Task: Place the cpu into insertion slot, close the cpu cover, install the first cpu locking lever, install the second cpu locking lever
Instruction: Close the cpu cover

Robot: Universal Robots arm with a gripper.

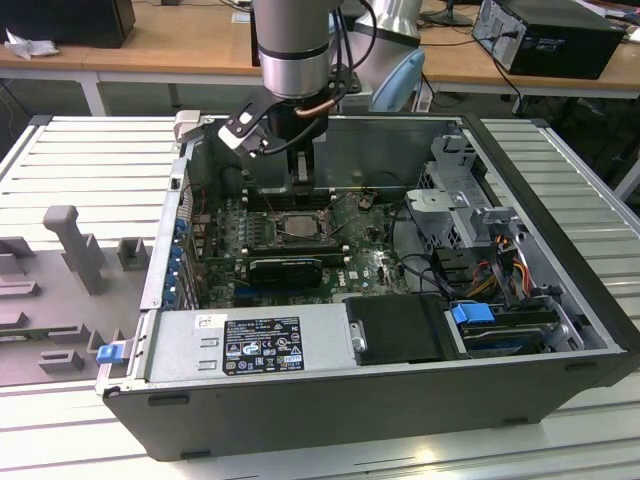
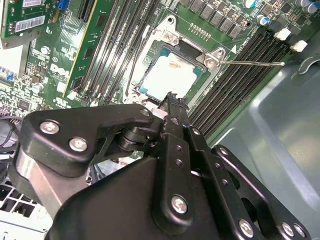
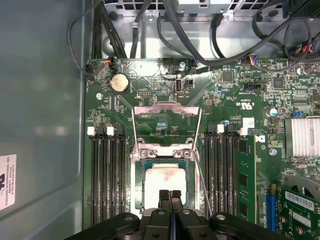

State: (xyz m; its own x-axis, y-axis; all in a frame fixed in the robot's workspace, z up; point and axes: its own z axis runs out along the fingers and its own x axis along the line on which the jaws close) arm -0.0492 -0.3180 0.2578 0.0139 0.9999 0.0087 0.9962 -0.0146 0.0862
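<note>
Squarely in the insertion slot (image 3: 140, 180): cpu (image 3: 162, 181), flat, pale face up, edges parallel to the black rim, no side longer than another. Beyond it, cpu cover (image 3: 166, 111) standing open, hinged at the slot's edge, free end pointing toward the coin cell (image 3: 119, 82). Over the cpu's near edge in the first wrist view, gripper (image 3: 169, 194), fingers (image 3: 162, 193) pressed together, gripping nothing; contact with the cpu impossible to judge. In the second wrist view, thin wire lever (image 2: 250, 63) jutting from a slot corner, long axis crossing the memory slots (image 2: 235, 85). In the exterior view, arm (image 1: 293, 50) reaching down into the computer case (image 1: 300, 410) on a slatted table (image 1: 90, 150).
</note>
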